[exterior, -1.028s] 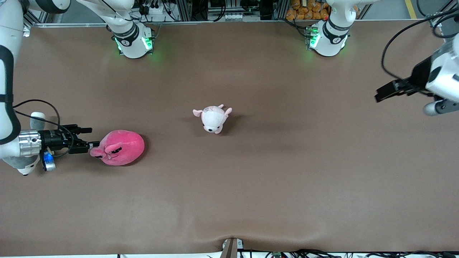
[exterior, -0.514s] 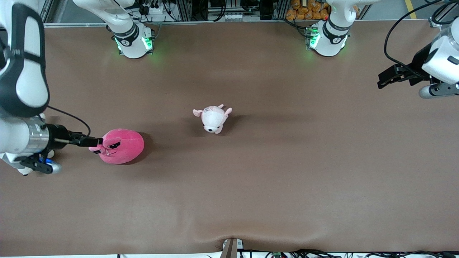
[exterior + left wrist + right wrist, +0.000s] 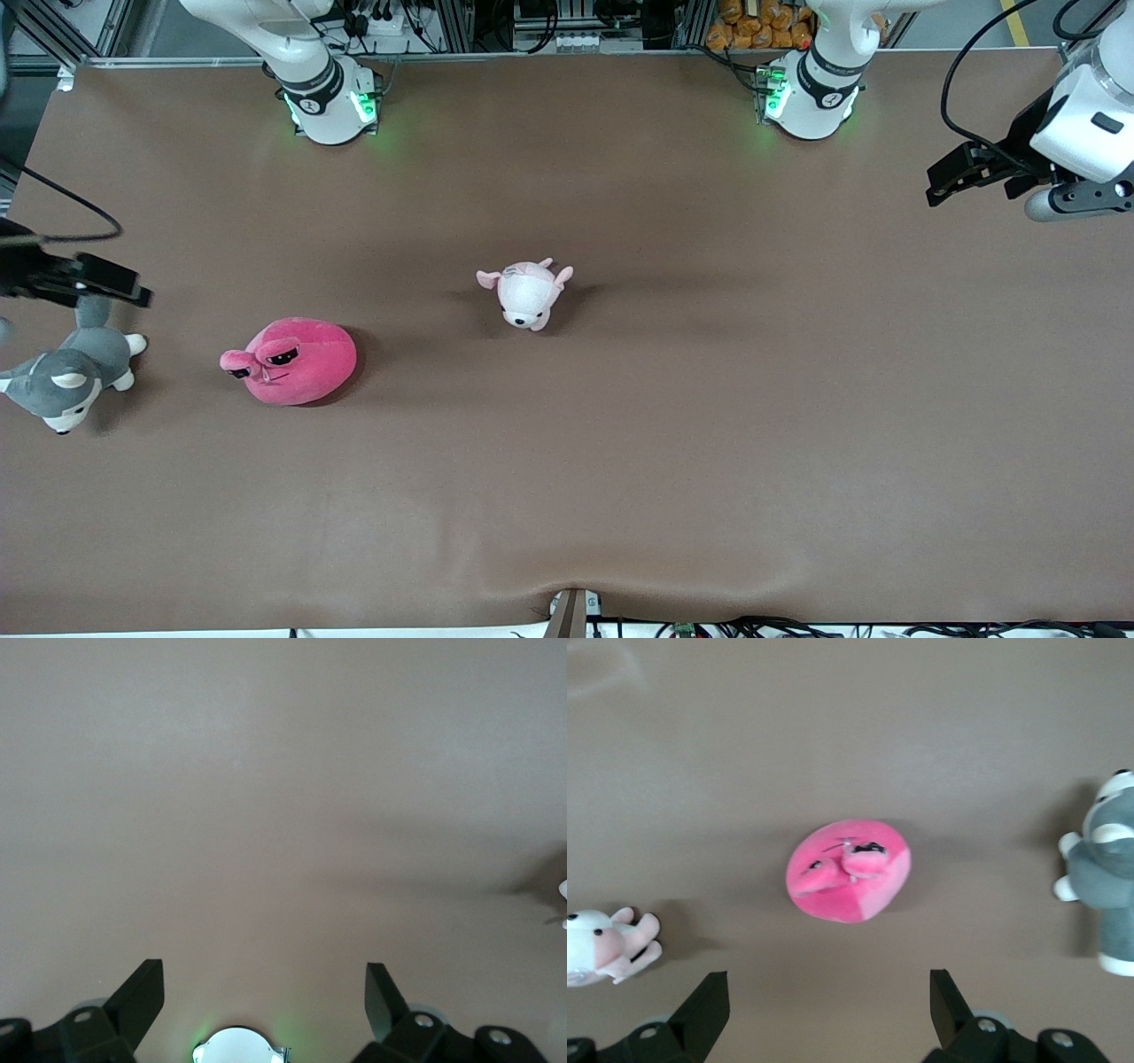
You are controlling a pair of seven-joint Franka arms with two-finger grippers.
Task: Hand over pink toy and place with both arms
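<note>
The pink toy (image 3: 292,361) lies on the brown table toward the right arm's end, ears and eyes facing that end. It also shows in the right wrist view (image 3: 849,870), free of any grip. My right gripper (image 3: 131,289) is open and empty, up in the air over the table edge above the grey husky. Its fingers (image 3: 702,1013) are spread wide with nothing between them. My left gripper (image 3: 946,184) is open and empty, high over the left arm's end of the table. Its fingers (image 3: 142,996) frame bare table.
A grey-and-white plush husky (image 3: 66,379) lies at the right arm's end, beside the pink toy (image 3: 1109,877). A small pale pink-and-white plush (image 3: 528,294) lies near the table's middle (image 3: 602,944). The two arm bases (image 3: 330,105) (image 3: 808,99) stand along the table's back edge.
My right gripper has drawn away from the pink toy's ear, risen and swung toward the table's end, uncovering the husky. The toy stays on the table. My left gripper shifted slightly toward the bases.
</note>
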